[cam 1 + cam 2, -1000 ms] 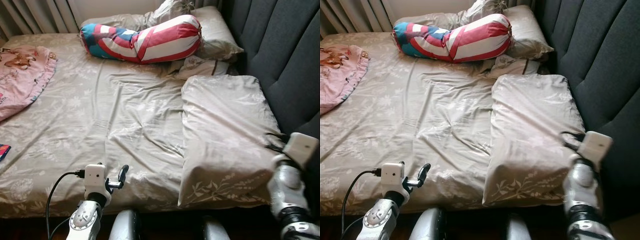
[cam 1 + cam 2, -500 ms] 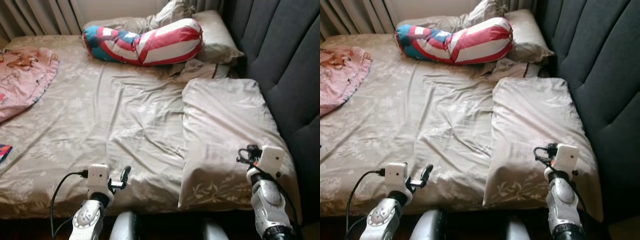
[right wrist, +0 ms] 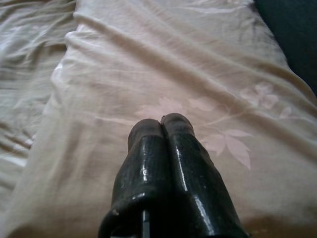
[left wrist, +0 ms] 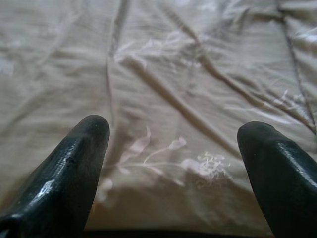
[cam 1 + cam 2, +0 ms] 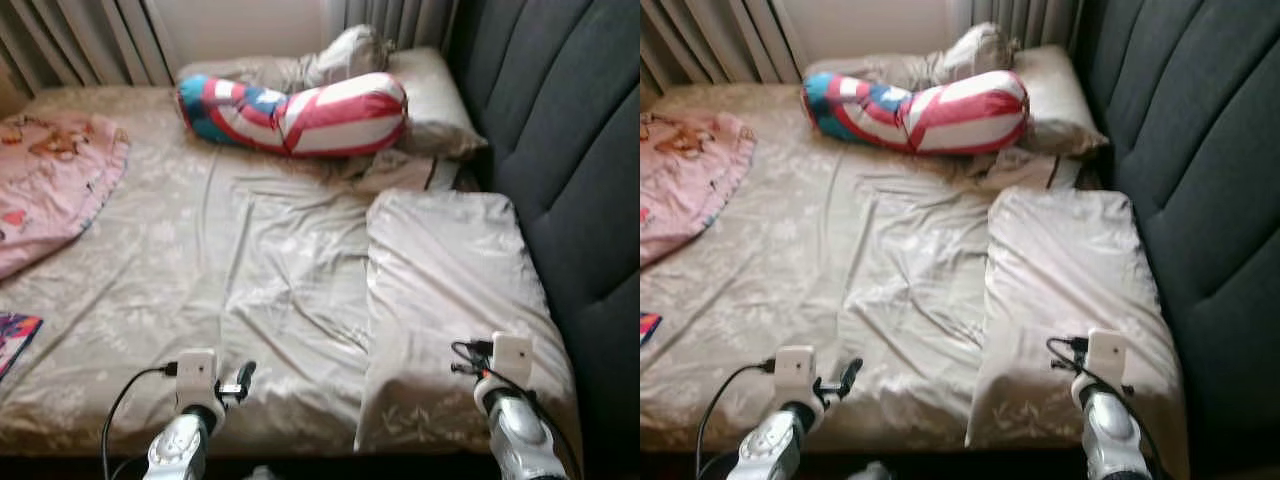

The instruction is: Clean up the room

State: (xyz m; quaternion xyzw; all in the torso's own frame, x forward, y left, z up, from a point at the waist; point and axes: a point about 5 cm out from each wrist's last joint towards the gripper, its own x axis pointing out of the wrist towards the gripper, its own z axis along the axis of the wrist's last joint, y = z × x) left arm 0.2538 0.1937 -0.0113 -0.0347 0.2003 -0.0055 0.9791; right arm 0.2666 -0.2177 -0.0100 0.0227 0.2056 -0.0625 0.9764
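Hovering right gripper (image 3: 162, 130), fingers pressed together, over pillow (image 5: 450, 300) just ahead; left gripper (image 4: 173, 148) fingers spread above bed sheet (image 5: 260, 270). You risk snagging loose fabric pushing forward.

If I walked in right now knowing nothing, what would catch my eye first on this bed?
Most likely the red, white and blue striped bolster, lying across the far end of the beige bed sheet against the pillows. Next, the pink blanket bunched at the bed's left edge. Nearer, a large beige pillow lies along the dark headboard, with the right gripper, fingers shut, over it and the open left gripper over the sheet.
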